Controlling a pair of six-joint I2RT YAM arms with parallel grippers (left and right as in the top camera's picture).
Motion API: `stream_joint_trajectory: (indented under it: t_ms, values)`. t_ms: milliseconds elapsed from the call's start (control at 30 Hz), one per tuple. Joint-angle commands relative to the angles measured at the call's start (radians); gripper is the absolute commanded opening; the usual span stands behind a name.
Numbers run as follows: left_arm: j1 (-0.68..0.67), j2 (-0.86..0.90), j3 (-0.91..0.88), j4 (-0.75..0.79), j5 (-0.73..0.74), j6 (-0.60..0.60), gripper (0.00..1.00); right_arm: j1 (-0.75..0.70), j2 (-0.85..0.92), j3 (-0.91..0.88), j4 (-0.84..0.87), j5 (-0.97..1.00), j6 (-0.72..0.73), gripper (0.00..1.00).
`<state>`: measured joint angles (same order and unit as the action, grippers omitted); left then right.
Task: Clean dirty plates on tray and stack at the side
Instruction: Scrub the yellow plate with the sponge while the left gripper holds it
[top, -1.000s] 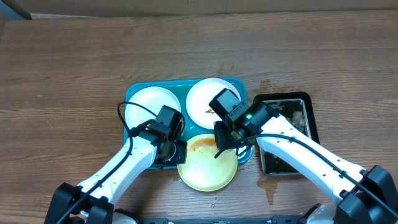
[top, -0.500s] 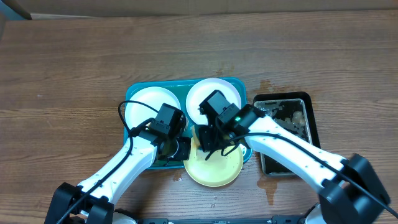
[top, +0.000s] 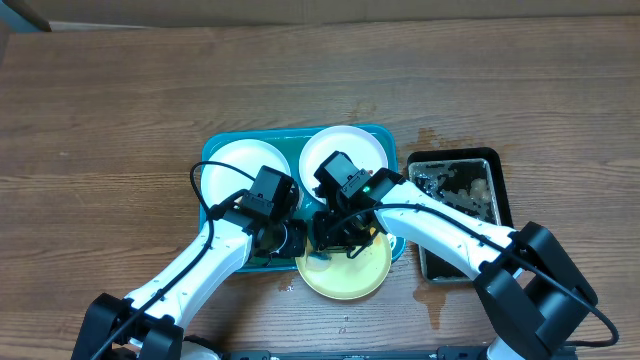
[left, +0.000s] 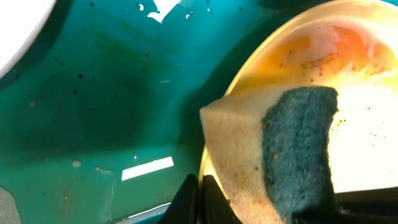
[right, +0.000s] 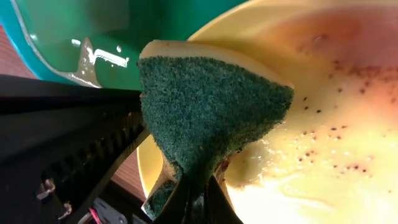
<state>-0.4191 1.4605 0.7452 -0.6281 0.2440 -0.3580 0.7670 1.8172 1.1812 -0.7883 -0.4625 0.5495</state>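
The pale yellow-green plate (top: 358, 272) sits at the teal tray's (top: 212, 152) front edge, partly over the table, with brown smears and specks (right: 336, 99). My left gripper (top: 291, 241) is shut on its left rim (left: 199, 194). My right gripper (top: 334, 238) is shut on a yellow sponge with a green scouring face (right: 208, 112) and presses it on the plate's left part; the sponge also shows in the left wrist view (left: 280, 149). Two white plates (top: 238, 166) (top: 352, 150) lie on the tray behind.
A narrow black tray (top: 504, 200) with food scraps stands right of the teal tray. Wet stains mark the wood (top: 432, 300) in front of it. The teal tray's floor is wet and speckled (left: 87, 93).
My right gripper has moved left across the yellow-green plate with the sponge. The plate has shifted slightly right. The left gripper has stayed on the rim.
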Motion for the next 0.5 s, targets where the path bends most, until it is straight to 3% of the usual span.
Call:
stream_joint_trajectory:
  t_ms: [0, 467]
  values:
    - [-0.006, 0.006, -0.005, 0.003, 0.016, 0.017, 0.04, 0.007, 0.015, -0.004, 0.007, -0.025, 0.005, 0.04]
    - [-0.006, 0.006, -0.005, -0.005, 0.015, 0.017, 0.04, -0.002, 0.081, -0.003, -0.010, 0.070, 0.077, 0.04]
